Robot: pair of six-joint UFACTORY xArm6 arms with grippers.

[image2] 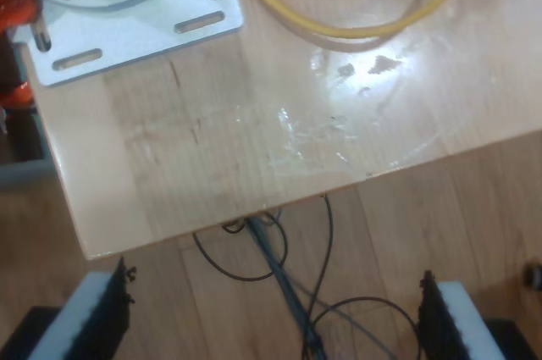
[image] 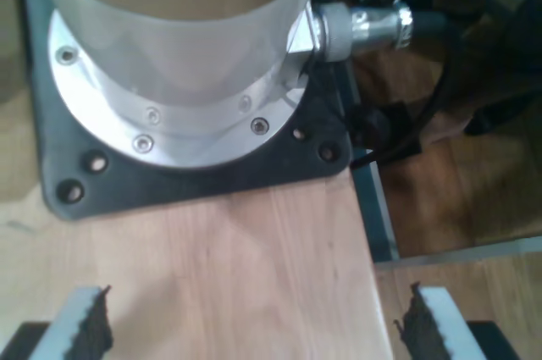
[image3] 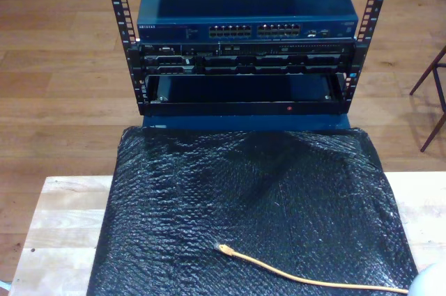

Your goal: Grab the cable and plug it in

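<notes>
Along my first gripper (image: 254, 326), the jaws stand wide apart with nothing between them, over a bare wooden tabletop (image: 254, 258). Beyond them is a black base plate (image: 203, 178) carrying a round metal flange (image: 110, 114) and the foot of a white arm column (image: 178, 21). A metal connector (image: 360, 28) sticks out of the column's side, with black cables (image: 474, 63) trailing off to the floor; they are blurred and hard to follow.

Along my second gripper (image2: 275, 309), the jaws are also spread, holding nothing, and hang past the table edge (image2: 254, 203) above the wooden floor. A loop of the yellow cable (image2: 356, 31) lies on the tabletop, cut off by the frame so that its plug is out of sight. A white mounting plate (image2: 127, 34) sits on the table, and thin dark wires (image2: 288, 284) run over the floor below.

In the exterior view, a metal rack (image3: 244, 66) at the top centre holds a blue network switch (image3: 244, 7) with rows of ports, more panels beneath, and an open bay (image3: 240, 90) at the bottom. A black bubble-wrap sheet (image3: 251, 198) covers the table in front. The cable lies on it in the lower middle, its plug end (image3: 223, 248) pointing to the exterior view's left, the rest running to the lower right.
</notes>
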